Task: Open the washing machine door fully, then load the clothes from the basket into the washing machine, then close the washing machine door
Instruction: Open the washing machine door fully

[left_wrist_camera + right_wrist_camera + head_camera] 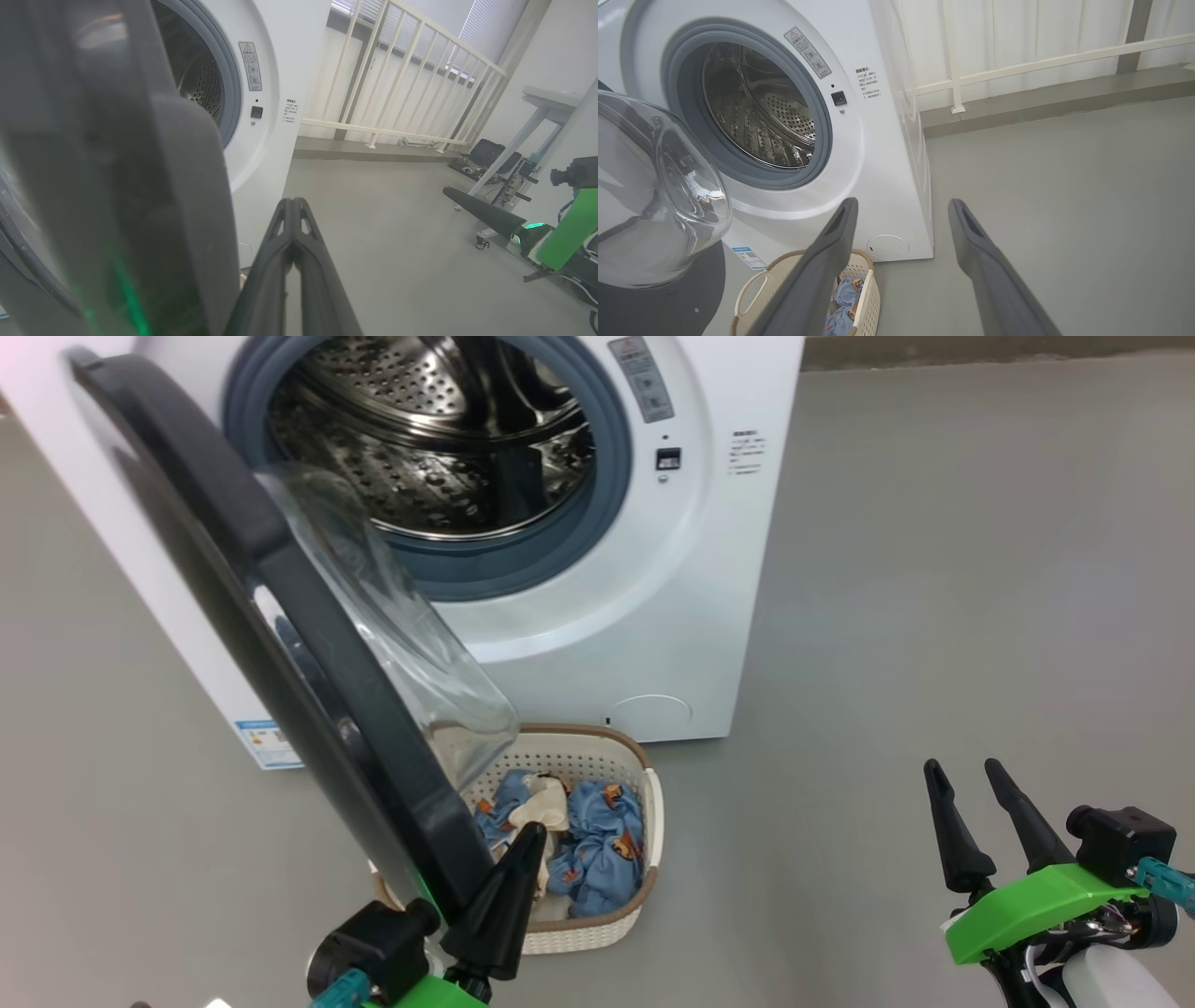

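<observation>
The door stood swung out from the washer, leaving the drum open. In front of the washer, partly under the door, sat the basket with the clothes in it. The left gripper — fingers pressed together, holding nothing — was at the door's outer edge; whether it touched, I couldn't tell. The right gripper, spread wide and empty, hung off the washer's right front corner.

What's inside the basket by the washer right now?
Crumpled light blue clothes with orange prints and a cream piece lie in the basket. Its left part is covered by the washing machine door and the left gripper, so anything there is hidden.
</observation>
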You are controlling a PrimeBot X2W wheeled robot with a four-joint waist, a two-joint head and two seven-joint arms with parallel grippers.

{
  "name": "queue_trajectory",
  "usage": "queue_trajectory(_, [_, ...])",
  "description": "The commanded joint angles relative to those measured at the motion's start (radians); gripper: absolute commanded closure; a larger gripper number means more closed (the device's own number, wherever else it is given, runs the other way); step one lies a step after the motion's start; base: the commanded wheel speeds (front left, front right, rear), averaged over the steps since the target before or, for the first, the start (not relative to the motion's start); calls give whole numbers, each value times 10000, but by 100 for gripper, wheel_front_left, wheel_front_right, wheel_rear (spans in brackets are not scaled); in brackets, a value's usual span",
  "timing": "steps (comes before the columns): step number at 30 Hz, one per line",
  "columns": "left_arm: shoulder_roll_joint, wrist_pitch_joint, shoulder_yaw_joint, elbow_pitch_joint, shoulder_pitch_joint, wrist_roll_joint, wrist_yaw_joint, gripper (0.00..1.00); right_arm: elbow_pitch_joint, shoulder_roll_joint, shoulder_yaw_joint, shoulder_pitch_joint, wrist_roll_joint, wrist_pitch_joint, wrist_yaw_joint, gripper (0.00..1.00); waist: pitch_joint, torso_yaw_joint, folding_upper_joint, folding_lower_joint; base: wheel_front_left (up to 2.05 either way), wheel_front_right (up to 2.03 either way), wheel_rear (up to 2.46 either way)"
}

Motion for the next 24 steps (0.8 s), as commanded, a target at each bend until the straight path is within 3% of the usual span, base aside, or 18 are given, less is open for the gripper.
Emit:
queue_trajectory(1, [203, -140, 557, -100, -422, -111, 132, 100, -180, -68, 177, -264, 21, -124, 58, 0, -47, 259, 0, 0, 0, 0, 0])
queue_trajectory(24, [577, 105, 625, -304, -37, -275, 425, 100, -122, 99, 13, -64, 36, -124, 58, 0, -305, 1963, 0, 0, 0, 0, 0])
